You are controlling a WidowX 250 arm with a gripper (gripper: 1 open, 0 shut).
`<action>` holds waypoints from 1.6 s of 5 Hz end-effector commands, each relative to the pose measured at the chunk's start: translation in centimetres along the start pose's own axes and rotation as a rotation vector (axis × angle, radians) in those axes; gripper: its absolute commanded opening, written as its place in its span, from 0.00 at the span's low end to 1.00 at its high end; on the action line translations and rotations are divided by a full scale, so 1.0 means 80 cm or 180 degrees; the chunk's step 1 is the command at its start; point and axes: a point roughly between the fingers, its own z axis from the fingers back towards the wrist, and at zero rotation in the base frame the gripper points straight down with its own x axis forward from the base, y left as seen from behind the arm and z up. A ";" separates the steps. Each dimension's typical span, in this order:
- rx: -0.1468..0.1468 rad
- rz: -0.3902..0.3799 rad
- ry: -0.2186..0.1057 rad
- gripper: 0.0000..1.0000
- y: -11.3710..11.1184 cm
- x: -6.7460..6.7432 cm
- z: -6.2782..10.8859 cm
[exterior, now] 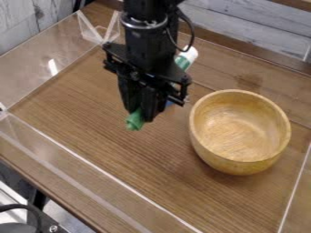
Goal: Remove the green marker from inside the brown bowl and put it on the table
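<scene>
Brown wood-grain table (91, 159) under me, low clear walls (91, 182) along the edges, one running down the near-left side w/ some glare on it. Dark cables (27, 215) bunched in the lower L corner of the view, outside that wall. Pale ribbed surface (31, 23) up in the top L corner, also past the wall.

My claw (137, 107) is over the table, L of the bowl in the view, black arm coming down from the top edge, a cable looping at its R side. Jaws narrow, closed in on the green marker (135, 120). I've got it near its green lower end, and that bit shows, sticking out below my fingers, pointing down & tilted a little. Middle of it is hidden behind my own black parts, w/ the other end sticking out up & to the R. Can't tell for sure if the tip touches the wood or hangs just over it.

Marker is outside the brown bowl (239, 133), w/ bare tabletop btwn the two. Bowl sits upright on the R side of the table, round, light tan, thick rim, inside in plain view, nothing in it that I can see.

Small blue block (166, 103) is partly behind my claw, btwn me & the bowl. Farther back, the marker's white & green other end shows beside my arm, partly covered.
</scene>
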 end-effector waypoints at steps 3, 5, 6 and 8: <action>0.0037 -0.0009 -0.0153 0.00 -0.009 0.003 -0.003; 0.0032 0.0010 -0.0154 0.00 -0.012 0.004 -0.009; 0.0026 0.0022 -0.0157 0.00 -0.013 0.004 -0.012; 0.0007 0.0044 -0.0174 1.00 -0.010 0.006 -0.015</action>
